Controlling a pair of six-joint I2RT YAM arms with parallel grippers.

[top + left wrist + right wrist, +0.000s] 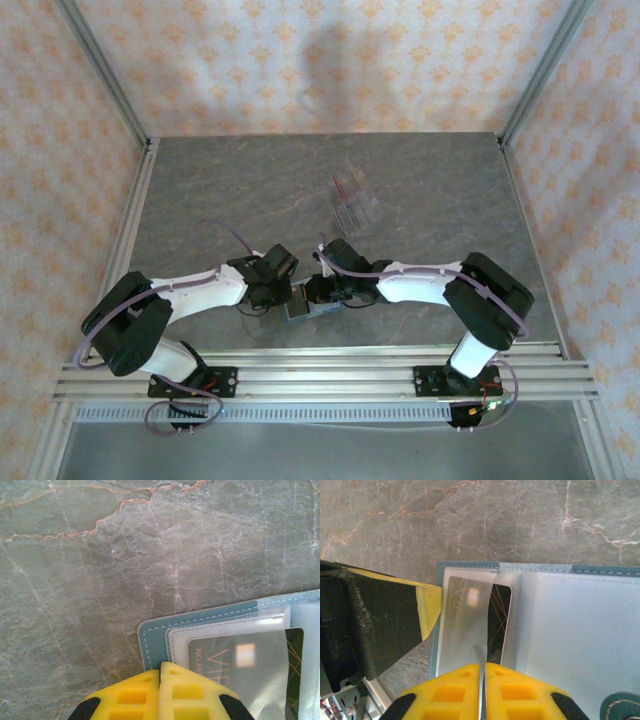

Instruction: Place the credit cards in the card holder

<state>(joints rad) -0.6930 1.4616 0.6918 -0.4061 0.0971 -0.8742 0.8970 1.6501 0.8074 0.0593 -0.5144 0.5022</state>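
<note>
At the near edge of the desk, the card holder is found lying open, teal cover down, clear sleeves facing up. The left fingers are pressed together with no gap seen between them. They are set over the holder's outer corner, just beside the stitched border. Whether the cover edge is nipped or merely pinned down cannot be told. The right fingers are nearly closed, with a small gap between them, placed at the near edge of the same sleeve page and directly in line with the credit card. Whether a film edge is caught between them cannot be determined.

The card — dark, with pale lettering — is observed in the outer sleeve, mostly under the clear film, with one long strip uncovered towards the holder's spine. It is judged to be partly seated rather than fully home.

The step in hand is judged to be the seating of this card. The holder should be held down at its corner so that it is not dragged. The card should be pushed flat along the pocket, square to the seams, because a tilted push is likely to jam a corner on the stitching or crease the film.

Further back, just behind the right gripper, a clear tray is noted. Red-tinted items are seen within and are taken to be more cards — their number cannot be determined.
</note>
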